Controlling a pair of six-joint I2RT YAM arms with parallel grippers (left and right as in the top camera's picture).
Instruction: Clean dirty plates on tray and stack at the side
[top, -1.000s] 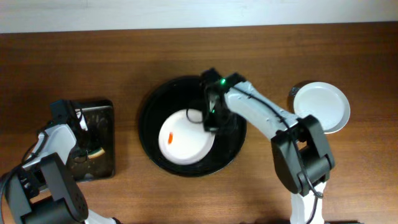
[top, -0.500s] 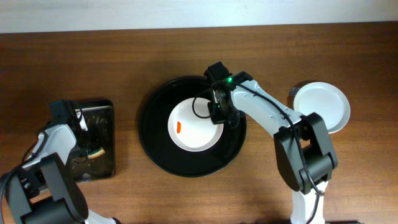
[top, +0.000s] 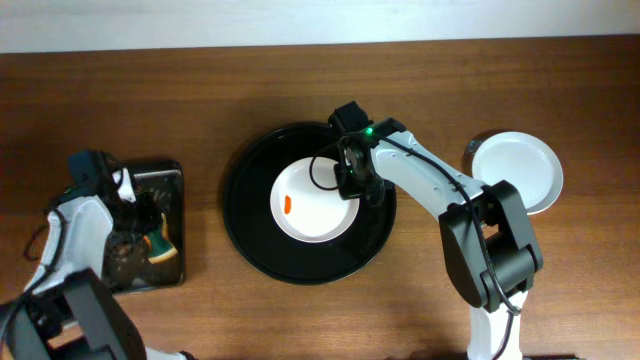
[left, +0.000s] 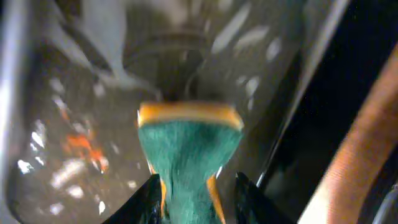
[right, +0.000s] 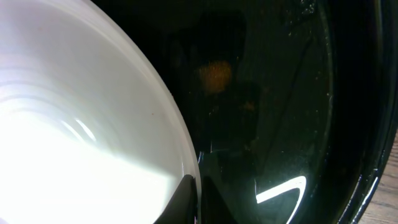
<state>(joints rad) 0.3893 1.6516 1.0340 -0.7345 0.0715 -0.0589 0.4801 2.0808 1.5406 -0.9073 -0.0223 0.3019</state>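
Dirty plate (top: 312, 203), white and shallow, inside the round black tray (top: 240, 235), its rim clamped between the right fingers (right: 217, 200). Orange smear (top: 288, 205) on the side of the plate away from those fingers. Hard to tell whether flat on the tray floor or tipped up a little.

Green-yellow sponge (left: 189, 152) pinched hard at its waist between the left fingers (left: 249, 199), bulging out past the tips, with the glossy rectangular dark tray (top: 172, 182) just beneath. Clean white plate (top: 517, 172) on the wooden surface (top: 100, 100), well apart from the right fingers on their outer side. Number stacked there unclear.

Step in hand, by judgement: wiping of the one plate in the round tray, with the plate held and the sponge gripped but not yet brought over.

Next move likely to call for:
- carrying the sponge across to the round tray;
- lowering it onto the smear;
- rubbing while the right fingers hold firm against sliding or tipping.

After that, over to the side stack.
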